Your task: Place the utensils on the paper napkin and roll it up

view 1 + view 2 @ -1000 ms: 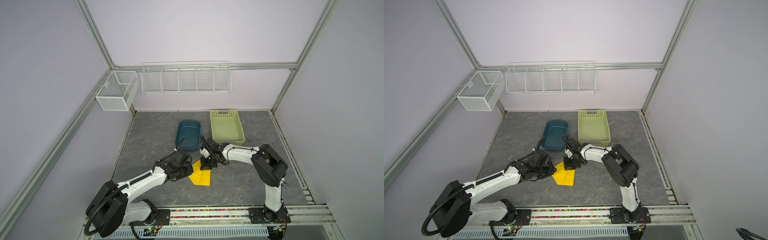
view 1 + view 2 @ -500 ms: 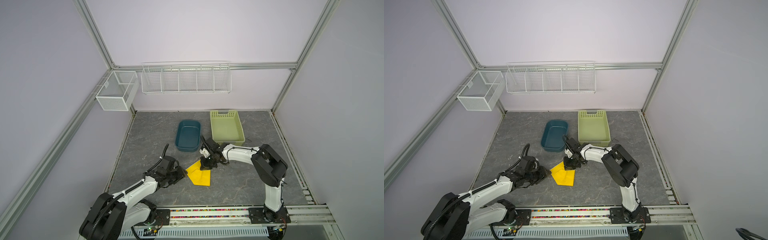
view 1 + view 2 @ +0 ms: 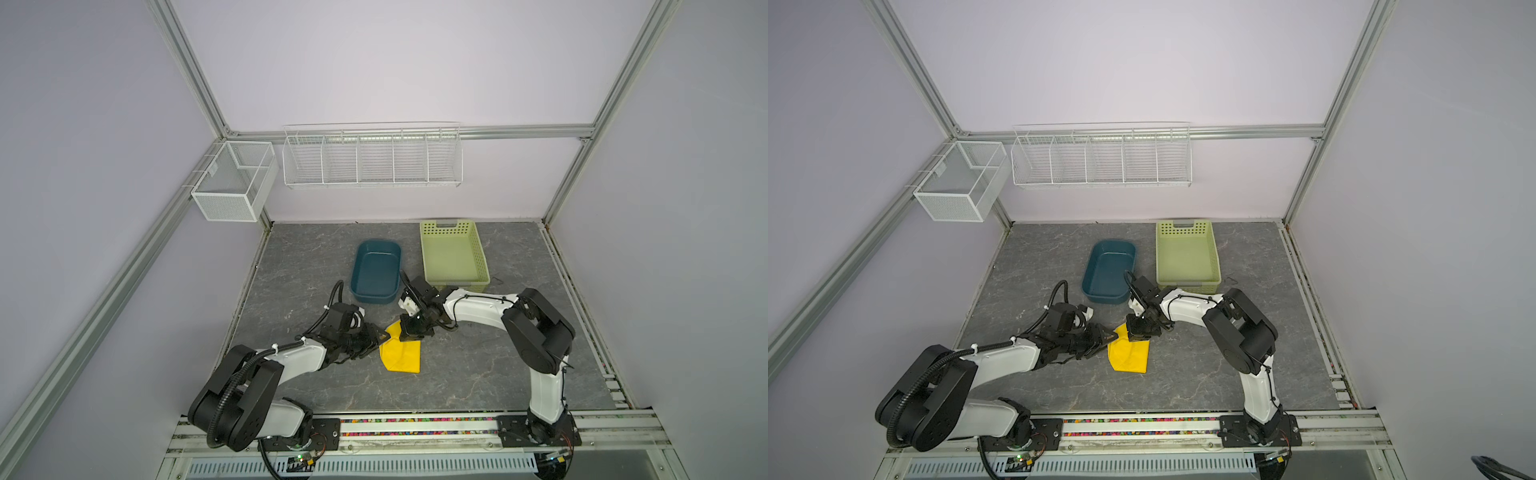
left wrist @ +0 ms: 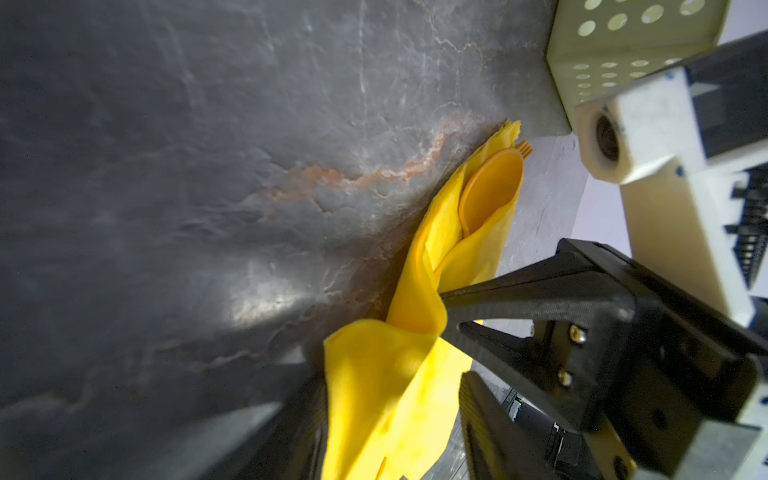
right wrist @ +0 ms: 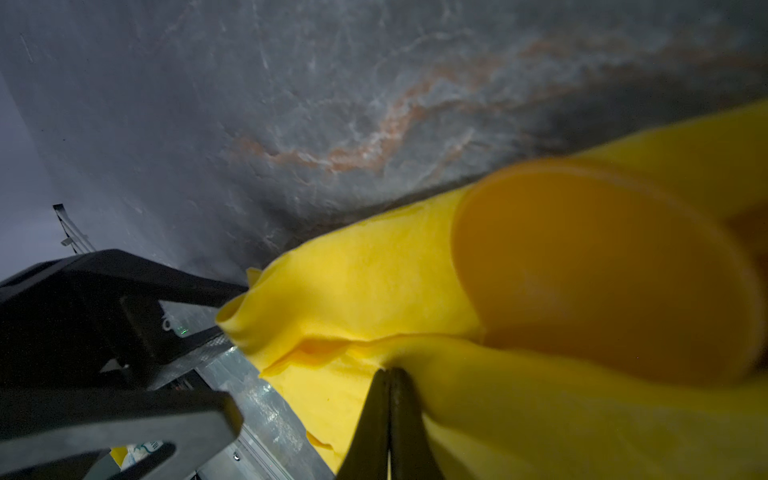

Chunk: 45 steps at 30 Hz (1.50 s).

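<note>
**Near the front edge of the tabletop (image 3: 478,374): left gripper (image 3: 376,336) back at the napkin (image 3: 401,359), jaws parted**

A second ago the left gripper sat over the napkin's left side. Half a second ago it had drawn back toward the left edge of the tabletop, clear of the paper. Now its tips are at the napkin's left corner again. The right gripper (image 3: 409,332) has stayed on the napkin's far corner. The napkin lies where it did, about midway between the left and right edges and nearer the front edge than the back.

The left gripper is released. In the left wrist view its fingers (image 4: 482,424) stand well apart, with a loose flap of the napkin between them and no pinch showing. The right wrist view shows the same wide gap, with a napkin corner at its mouth.

The right gripper is clenched: in the right wrist view its tips meet on a fold of the napkin (image 5: 388,374).

The napkin is folded over rather than flat. Inside the fold the spoon (image 4: 490,191) shows its round bowl, and the tines of the fork (image 4: 524,147) poke out just past it.

A blue tub (image 3: 376,270) and a green basket (image 3: 453,253) stand toward the back edge, apart from the napkin.
</note>
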### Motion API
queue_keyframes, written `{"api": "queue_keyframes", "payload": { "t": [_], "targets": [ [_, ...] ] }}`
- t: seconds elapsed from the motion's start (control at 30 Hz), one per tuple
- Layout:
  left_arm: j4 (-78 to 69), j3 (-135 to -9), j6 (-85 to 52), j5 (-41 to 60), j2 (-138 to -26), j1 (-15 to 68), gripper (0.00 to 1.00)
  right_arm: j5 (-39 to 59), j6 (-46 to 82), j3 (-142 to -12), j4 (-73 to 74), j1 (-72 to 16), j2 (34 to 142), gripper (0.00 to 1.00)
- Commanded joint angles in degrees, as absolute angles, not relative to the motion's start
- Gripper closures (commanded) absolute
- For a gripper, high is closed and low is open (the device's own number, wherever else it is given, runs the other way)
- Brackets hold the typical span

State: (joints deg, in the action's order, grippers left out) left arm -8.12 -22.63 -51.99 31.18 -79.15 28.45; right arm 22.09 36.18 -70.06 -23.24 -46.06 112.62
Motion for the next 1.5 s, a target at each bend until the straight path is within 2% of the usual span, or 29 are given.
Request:
{"api": "queue_keyframes", "payload": {
  "t": [0.0, 0.17, 0.37, 0.67, 0.87, 0.97, 1.2, 1.33, 1.47],
  "targets": [
    [-1.63, -22.25, -49.99, 27.90, -80.10, 28.15, 0.48, 21.68, 36.17, -69.61, -25.22, -46.70, 114.08, 0.93],
    [1.97, -23.29, -48.16, 24.81, -76.96, 28.06, 0.46, 21.80, 36.20, -69.40, -25.22, -46.67, 114.17, 0.93],
    [-1.25, -23.30, -47.82, 28.23, -74.79, 27.94, 0.46, 22.04, 36.00, -69.26, -25.05, -46.67, 114.43, 0.93],
    [0.23, -22.66, -46.68, 26.80, -68.57, 27.87, 0.58, 22.67, 35.97, -69.78, -24.83, -46.72, 115.05, 0.93],
    [0.01, -23.03, -45.53, 27.30, -70.93, 27.90, 0.61, 22.87, 35.86, -69.92, -25.20, -46.76, 115.31, 0.93],
    [0.00, -23.37, -45.37, 27.16, -71.80, 27.90, 0.65, 22.85, 35.87, -69.91, -25.24, -46.76, 115.31, 0.93],
    [0.36, -24.02, -44.00, 27.78, -70.95, 28.01, 0.87, 22.85, 35.87, -69.96, -25.29, -46.90, 115.40, 0.93],
    [-0.30, -24.43, -44.51, 29.26, -71.16, 27.95, 0.93, 22.85, 35.94, -69.96, -25.27, -46.86, 115.41, 0.93],
    [-3.39, -24.47, -47.30, 31.61, -71.87, 28.12, 0.95, 22.87, 35.94, -70.11, -25.22, -46.90, 115.47, 0.93]
  ]
}}
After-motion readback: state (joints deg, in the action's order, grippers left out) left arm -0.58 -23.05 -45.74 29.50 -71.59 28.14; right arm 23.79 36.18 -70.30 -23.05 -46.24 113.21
